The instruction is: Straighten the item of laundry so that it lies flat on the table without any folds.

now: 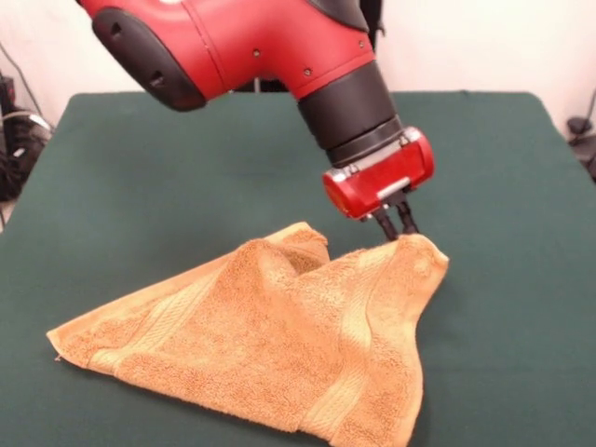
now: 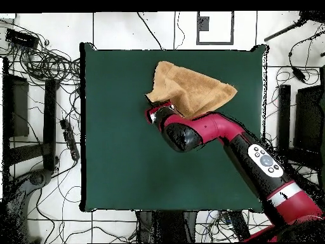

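Fingers: the two thin black fingers (image 1: 408, 217) stand close together, their tips meeting the raised corner of the towel – pinched on that corner, as far as the front view shows.
Gripper: the red block-shaped gripper (image 1: 398, 229) sits right of centre in the front view, tilted, with the black wrist cylinder above it; in the overhead view it (image 2: 152, 113) shows as a small red head just left of centre.
Arm: the red and black robot arm (image 1: 242, 42) comes in from the upper left of the front frame; from above it (image 2: 254, 155) runs up from the lower right corner and covers the towel's lower edge.
Laundry: the small orange-tan terry towel (image 1: 279, 345) fills the lower middle of the front view – its upper right corner lifted at the fingertips, the rest draped down and spread to the lower left, with folds near the top and paler woven bands across it. From above it (image 2: 190, 89) lies in the upper middle of the frame.
Table: the large dark green felt-like table (image 1: 140, 177) lies under the towel, its bare top all round.
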